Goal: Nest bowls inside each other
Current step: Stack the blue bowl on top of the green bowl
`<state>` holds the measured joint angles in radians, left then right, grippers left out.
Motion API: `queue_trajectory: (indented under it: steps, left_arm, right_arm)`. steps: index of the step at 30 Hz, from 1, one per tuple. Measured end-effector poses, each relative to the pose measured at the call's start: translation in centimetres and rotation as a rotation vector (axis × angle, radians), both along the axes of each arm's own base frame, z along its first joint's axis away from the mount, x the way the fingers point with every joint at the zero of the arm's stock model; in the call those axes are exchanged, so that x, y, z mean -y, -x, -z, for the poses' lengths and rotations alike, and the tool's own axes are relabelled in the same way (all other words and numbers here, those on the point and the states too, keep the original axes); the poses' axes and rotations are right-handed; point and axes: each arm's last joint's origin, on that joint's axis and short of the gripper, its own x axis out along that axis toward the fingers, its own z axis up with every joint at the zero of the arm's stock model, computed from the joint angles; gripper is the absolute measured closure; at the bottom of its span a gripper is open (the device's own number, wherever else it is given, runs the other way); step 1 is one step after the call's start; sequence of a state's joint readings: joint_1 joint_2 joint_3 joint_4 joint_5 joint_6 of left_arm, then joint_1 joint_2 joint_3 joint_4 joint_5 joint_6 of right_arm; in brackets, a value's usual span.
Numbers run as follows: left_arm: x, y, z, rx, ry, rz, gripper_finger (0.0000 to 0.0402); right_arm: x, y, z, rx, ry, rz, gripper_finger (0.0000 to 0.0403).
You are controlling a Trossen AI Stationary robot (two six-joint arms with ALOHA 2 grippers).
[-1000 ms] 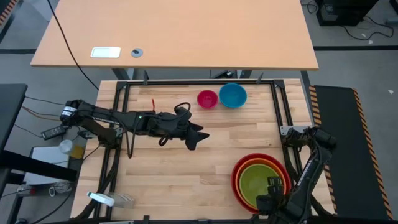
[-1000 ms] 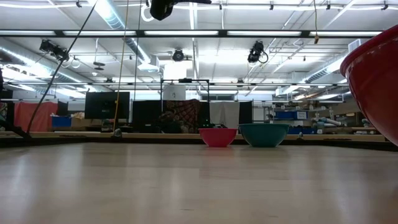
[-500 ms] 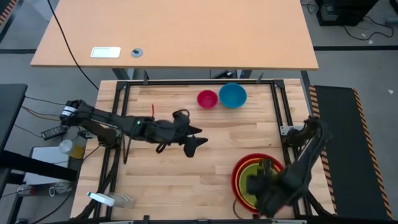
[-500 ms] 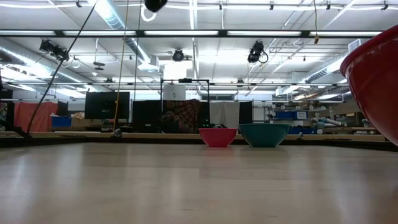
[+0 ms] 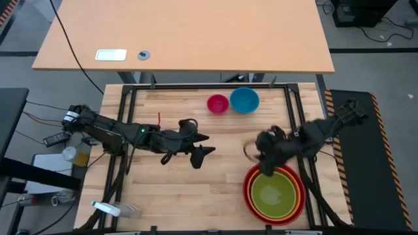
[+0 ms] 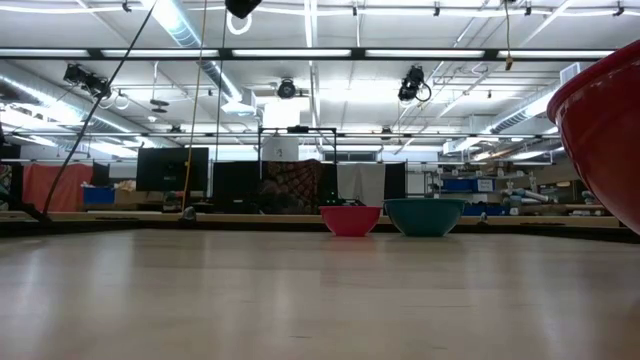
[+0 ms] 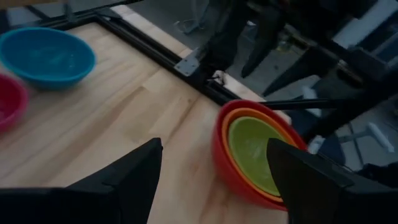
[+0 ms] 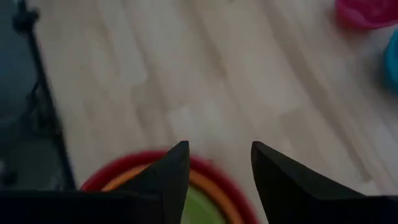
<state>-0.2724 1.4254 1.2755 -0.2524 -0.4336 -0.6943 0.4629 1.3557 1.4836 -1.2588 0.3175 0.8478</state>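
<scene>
A red bowl holding an orange and a yellow-green bowl (image 5: 274,194) stands at the table's near right; the stack also shows in the left wrist view (image 7: 255,149) and the right wrist view (image 8: 115,169). A pink bowl (image 5: 217,104) and a blue bowl (image 5: 244,100) rest side by side near the far edge, and both appear in the low view, pink (image 6: 350,220) and blue (image 6: 425,216). My right gripper (image 5: 258,149) hovers open above the stack's far rim (image 8: 214,177), with nothing between its fingers. My left gripper (image 5: 202,147) hangs open over the table's middle (image 7: 214,180).
A black metal frame (image 5: 128,98) runs around the work table. Beyond the far edge stands a second wooden table (image 5: 183,39) with a white device (image 5: 110,55). Bare wood lies between the stack and the two small bowls. A red mark (image 5: 159,108) sits left of the pink bowl.
My right gripper has risen from the table's near right corner and swung toward the far edge, across the nested stack to above its far rim, turning as it went. The left gripper has drifted slightly and rolled. The bowls have kept still.
</scene>
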Motion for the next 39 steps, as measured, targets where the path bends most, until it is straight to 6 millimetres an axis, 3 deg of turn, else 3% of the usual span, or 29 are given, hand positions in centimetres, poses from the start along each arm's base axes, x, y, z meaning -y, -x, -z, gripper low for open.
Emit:
queue_trajectory:
  steps: [12,22,28,39]
  left_arm:
    - [-2.3,1.0,1.0,-0.159,-0.02,-0.085,0.0114]
    - [-6.9,1.0,1.3,-0.225,-0.032,-0.237,0.0174]
    - [-9.1,1.0,2.7,-0.245,-0.031,-0.302,0.0204]
    - [-10.6,1.1,4.7,-0.248,0.0,-0.281,0.0216]
  right_arm:
    - [12.8,-3.0,4.0,0.128,-0.122,0.15,0.0224]
    - [21.1,-4.7,7.3,0.078,-0.15,0.282,0.0224]
    - [24.1,-5.8,9.7,0.075,-0.206,0.286,0.0207]
    - [25.8,-6.1,9.7,0.108,-0.151,0.381,0.0133]
